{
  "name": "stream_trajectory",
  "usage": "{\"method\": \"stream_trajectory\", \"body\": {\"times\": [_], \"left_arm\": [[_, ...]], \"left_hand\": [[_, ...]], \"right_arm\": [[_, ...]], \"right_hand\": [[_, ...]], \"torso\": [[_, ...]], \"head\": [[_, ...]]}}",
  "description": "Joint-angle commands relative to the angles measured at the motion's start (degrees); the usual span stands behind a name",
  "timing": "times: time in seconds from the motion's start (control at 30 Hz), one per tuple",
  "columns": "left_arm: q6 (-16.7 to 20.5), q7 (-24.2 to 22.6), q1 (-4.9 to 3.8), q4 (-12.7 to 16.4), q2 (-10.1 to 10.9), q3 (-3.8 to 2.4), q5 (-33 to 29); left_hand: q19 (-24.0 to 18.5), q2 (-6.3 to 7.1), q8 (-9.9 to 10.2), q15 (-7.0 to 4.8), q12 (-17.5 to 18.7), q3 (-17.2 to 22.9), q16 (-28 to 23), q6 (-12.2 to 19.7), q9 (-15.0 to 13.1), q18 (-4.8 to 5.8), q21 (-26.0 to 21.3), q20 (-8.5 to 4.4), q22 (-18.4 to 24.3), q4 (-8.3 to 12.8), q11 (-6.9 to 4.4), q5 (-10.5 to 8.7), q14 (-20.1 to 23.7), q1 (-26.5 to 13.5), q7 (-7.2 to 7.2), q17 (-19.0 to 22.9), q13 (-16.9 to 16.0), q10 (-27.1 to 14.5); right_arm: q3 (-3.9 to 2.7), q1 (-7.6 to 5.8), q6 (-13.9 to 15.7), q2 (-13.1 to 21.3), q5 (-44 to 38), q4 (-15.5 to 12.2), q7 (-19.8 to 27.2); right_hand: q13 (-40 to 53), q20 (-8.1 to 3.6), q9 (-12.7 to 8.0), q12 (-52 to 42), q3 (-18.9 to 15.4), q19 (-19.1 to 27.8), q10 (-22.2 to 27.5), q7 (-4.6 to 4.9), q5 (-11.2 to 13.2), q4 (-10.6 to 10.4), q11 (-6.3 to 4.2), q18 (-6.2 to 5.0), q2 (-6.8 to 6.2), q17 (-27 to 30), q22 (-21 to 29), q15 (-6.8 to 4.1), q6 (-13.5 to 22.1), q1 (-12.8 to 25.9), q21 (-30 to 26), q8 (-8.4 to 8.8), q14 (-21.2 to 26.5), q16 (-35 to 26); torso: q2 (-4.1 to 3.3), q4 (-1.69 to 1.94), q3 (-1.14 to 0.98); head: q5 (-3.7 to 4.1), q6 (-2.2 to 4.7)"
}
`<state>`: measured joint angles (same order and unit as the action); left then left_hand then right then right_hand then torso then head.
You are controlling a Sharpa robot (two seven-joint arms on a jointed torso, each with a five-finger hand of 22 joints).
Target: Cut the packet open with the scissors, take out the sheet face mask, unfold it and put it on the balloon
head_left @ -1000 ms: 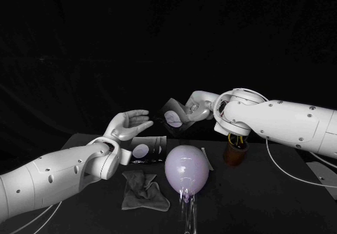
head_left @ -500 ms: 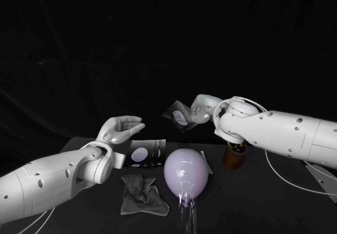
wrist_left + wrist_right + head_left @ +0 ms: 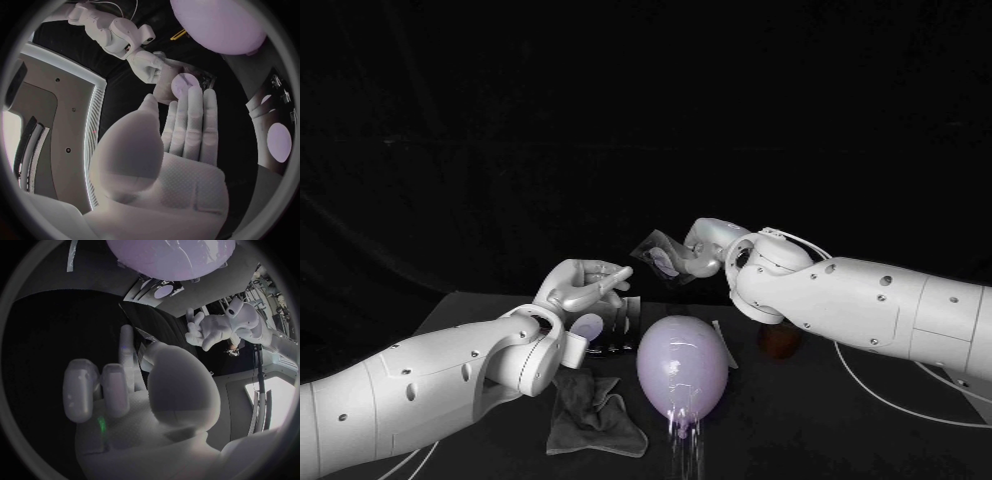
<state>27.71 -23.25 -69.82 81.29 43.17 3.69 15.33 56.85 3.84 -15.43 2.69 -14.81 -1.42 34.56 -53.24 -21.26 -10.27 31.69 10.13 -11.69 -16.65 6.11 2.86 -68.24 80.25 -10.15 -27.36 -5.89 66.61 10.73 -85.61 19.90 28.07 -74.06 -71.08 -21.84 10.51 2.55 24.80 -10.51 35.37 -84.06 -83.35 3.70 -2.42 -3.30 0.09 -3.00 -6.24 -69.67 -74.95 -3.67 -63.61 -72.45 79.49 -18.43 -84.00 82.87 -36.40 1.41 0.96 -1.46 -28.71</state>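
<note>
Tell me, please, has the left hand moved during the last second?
Yes. The left hand has moved sideways towards the balloon, so it now sits closer to the balloon's far end in the head view.

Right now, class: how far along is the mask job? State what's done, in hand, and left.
Done: nothing clearly; I cannot tell whether the packet is cut. In hand: the right hand holds it aloft, with the left hand empty nearby. Left: the balloon is bare, so everything after cutting remains.
</note>
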Motion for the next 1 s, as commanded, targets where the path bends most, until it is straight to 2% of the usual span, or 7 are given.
{"method": "stream_trajectory", "body": {"times": [0.03,0.2,0.37,0.43,0.57,0.83,1.0], "left_arm": [[-1.7,4.6,-0.15,-0.3,-1.2,-0.07,0.7],[-0.6,6.9,-0.20,-1.2,-2.8,-0.08,-0.2],[0.3,9.9,-0.29,-2.0,-4.1,-0.08,-0.2],[0.5,11.0,-0.32,-2.1,-4.4,-0.09,0.4],[0.9,13.2,-0.38,-2.3,-5.1,-0.09,1.8],[1.2,16.6,-0.57,-2.6,-6.5,-0.12,5.9],[0.8,17.7,-0.70,-2.6,-7.0,-0.14,7.5]], "left_hand": [[1.2,-1.77,-0.5,-0.36,0.2,-2.6,3.4,-0.2,-0.1,-0.24,2.1,-0.64,-1.2,-0.1,-0.01,0.06,-1.5,-6.1,0.11,-2.4,-0.5,0.9],[0.1,-2.33,-0.5,0.05,0.6,-5.0,4.3,0.8,-0.2,0.02,2.9,-0.74,-1.8,-0.2,0.28,-0.02,0.7,-9.6,-0.31,-3.5,-0.6,-0.1],[-2.0,1.22,-0.2,1.03,1.3,-5.3,3.8,2.9,-0.1,0.20,2.7,-0.17,-1.9,-0.4,1.35,0.00,3.7,-12.0,-1.27,-3.9,-0.5,-2.5],[-3.3,3.38,-0.2,1.57,1.6,-4.4,2.9,3.9,-0.2,0.27,2.3,0.34,-1.7,-0.5,1.82,0.07,5.5,-13.6,-1.75,-3.7,-0.5,-3.7],[-4.1,6.08,-0.4,1.94,1.7,-4.9,2.3,4.5,-0.3,0.24,2.0,0.75,-1.6,-0.6,2.15,0.18,6.6,-15.1,-2.06,-3.6,-0.4,-4.6],[-4.9,9.19,-1.5,2.02,1.1,-7.1,1.7,4.3,-0.7,0.05,1.6,1.28,-1.4,-0.7,2.12,0.37,7.3,-16.0,-1.95,-3.4,-0.5,-4.7],[-5.1,10.17,-1.9,2.03,1.0,-8.0,1.3,4.1,-0.9,0.03,1.5,1.45,-1.3,-0.7,2.08,0.45,7.6,-16.4,-1.87,-3.3,-0.5,-4.7]], "right_arm": [[-0.03,0.69,2.1,-0.3,-3.2,-0.6,-0.5],[-0.04,1.45,2.8,-0.3,-3.9,-1.4,-0.5],[-0.04,2.04,3.1,-0.3,-5.3,-2.3,-0.7],[-0.04,2.20,3.1,-0.3,-6.0,-2.6,-0.9],[-0.05,2.52,3.1,-0.3,-8.1,-3.2,-1.3],[-0.05,3.08,2.2,-0.8,-12.1,-3.8,-2.2],[-0.05,3.43,1.3,-1.4,-13.7,-3.6,-2.7]], "right_hand": [[0.1,-0.29,6.2,-0.1,0.9,-1.1,-0.8,-0.37,-0.4,0.5,-0.57,0.68,0.60,0.0,-12.0,-0.39,-0.1,-0.1,0.1,-2.36,-2.2,0.3],[0.1,-0.30,6.4,-0.1,1.2,-1.1,-0.9,-0.38,-0.4,0.6,-0.59,0.69,0.60,-0.3,-12.0,-0.41,0.0,-0.1,0.1,-2.55,-2.3,0.4],[0.2,-0.32,6.5,-0.1,1.5,-1.1,-0.9,-0.39,-0.4,0.9,-0.61,0.68,0.49,-0.5,-12.0,-0.43,0.1,0.0,0.1,-2.74,-2.3,0.5],[0.2,-0.32,6.5,-0.1,1.6,-1.1,-0.9,-0.39,-0.4,0.9,-0.61,0.69,0.46,-0.6,-12.0,-0.43,0.1,0.0,0.1,-2.79,-2.3,0.5],[0.3,-0.33,6.5,-0.1,1.7,-1.1,-0.9,-0.40,-0.4,1.0,-0.62,0.69,0.42,-0.6,-12.0,-0.43,0.1,0.0,0.1,-2.87,-2.3,0.5],[0.4,-0.34,6.7,-0.1,2.1,-1.2,-1.0,-0.41,-0.4,1.3,-0.64,0.71,0.29,-1.1,-12.0,-0.45,0.2,0.1,0.2,-3.09,-2.4,0.7],[0.4,-0.34,6.7,-0.1,2.2,-1.2,-1.0,-0.41,-0.4,1.4,-0.64,0.71,0.24,-1.1,-12.0,-0.45,0.2,0.2,0.2,-3.15,-2.4,0.7]], "torso": [[-0.01,0.02,-0.05],[0.02,0.07,-0.10],[0.05,-0.06,-0.04],[0.04,-0.05,0.01],[0.03,0.06,0.02],[0.02,0.06,0.09],[-0.02,0.10,0.09]], "head": [[0.07,0.24],[0.21,-0.77],[0.15,-1.15],[0.27,-1.77],[0.59,-2.56],[0.58,-3.14],[0.73,-3.40]]}}
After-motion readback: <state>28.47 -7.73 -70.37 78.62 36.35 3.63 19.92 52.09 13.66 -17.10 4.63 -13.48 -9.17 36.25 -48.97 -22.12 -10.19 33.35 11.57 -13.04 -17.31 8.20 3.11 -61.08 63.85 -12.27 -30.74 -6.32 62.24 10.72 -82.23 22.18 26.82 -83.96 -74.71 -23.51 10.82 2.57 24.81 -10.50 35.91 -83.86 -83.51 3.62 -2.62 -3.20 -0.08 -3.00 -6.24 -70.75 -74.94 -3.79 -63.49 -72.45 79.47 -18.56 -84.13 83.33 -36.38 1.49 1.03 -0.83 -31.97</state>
